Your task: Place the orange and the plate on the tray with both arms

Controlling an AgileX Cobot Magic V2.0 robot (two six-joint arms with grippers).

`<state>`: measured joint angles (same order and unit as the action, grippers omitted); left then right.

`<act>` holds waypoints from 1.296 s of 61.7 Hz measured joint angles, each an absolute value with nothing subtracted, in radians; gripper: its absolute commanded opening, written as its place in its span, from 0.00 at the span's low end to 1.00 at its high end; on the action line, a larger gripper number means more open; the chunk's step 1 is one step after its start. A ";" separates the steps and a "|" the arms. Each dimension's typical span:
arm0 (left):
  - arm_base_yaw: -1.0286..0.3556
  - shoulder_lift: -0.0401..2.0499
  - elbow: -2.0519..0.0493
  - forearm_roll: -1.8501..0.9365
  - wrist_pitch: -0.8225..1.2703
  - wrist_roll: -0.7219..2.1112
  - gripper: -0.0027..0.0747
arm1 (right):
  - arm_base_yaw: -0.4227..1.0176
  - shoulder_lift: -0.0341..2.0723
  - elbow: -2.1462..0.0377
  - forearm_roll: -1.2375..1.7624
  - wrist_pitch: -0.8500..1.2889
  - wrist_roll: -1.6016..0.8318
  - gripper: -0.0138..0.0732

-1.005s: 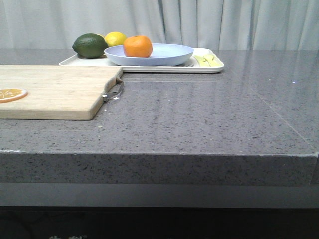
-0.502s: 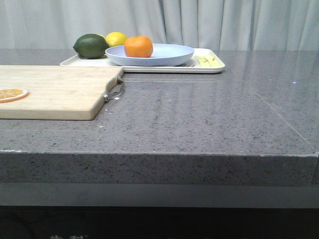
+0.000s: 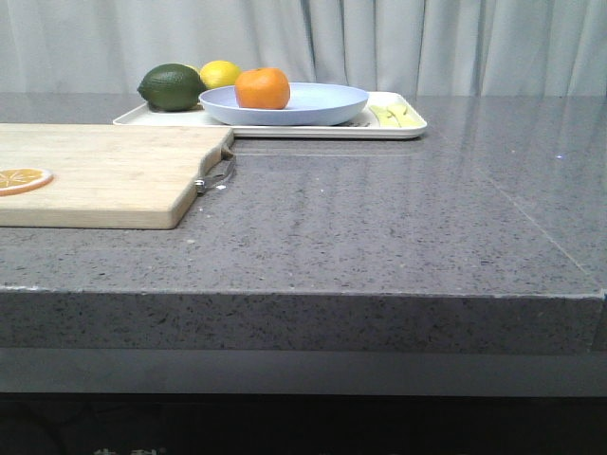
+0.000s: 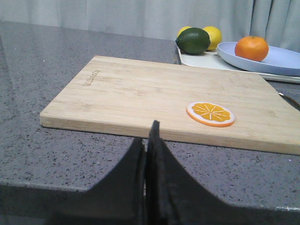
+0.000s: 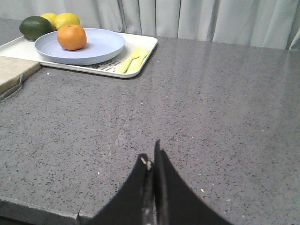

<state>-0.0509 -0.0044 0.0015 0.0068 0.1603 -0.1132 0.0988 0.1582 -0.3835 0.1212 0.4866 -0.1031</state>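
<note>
1. Round bright orange fruit [image 3: 263, 88]: we find it in the pale lavender-blue round plate [image 3: 322, 104].
2. Plate: on the cream-white rectangular tray [image 3: 398, 130], far across the grey stone surface [image 3: 379, 227].
3. Left gripper [image 4: 146, 140], right gripper [image 5: 152, 161]: jaws closed together, holding nothing.

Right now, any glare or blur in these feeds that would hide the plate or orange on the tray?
Front view: soft sheen on the grey countertop, yet orange, plate and tray read sharply. Right wrist view: pale reflection streaks on the counter, tray contents clear. Left wrist view: the left gripper is a dark silhouette.
</note>
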 measured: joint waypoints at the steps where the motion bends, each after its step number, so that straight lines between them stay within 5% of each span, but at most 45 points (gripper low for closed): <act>1: -0.051 -0.004 0.002 0.007 0.160 -0.113 0.01 | 0.099 0.158 -0.384 0.121 0.487 -0.103 0.09; 40: -0.051 -0.004 0.002 0.007 0.158 -0.113 0.01 | 0.099 0.154 -0.377 0.111 0.471 -0.103 0.09; 66: -0.051 -0.004 0.002 0.007 0.158 -0.113 0.01 | 0.008 -0.008 0.010 0.100 0.227 -0.103 0.09; 80: -0.051 -0.004 0.002 0.007 0.158 -0.113 0.01 | 0.006 -0.008 0.027 0.100 0.199 -0.103 0.09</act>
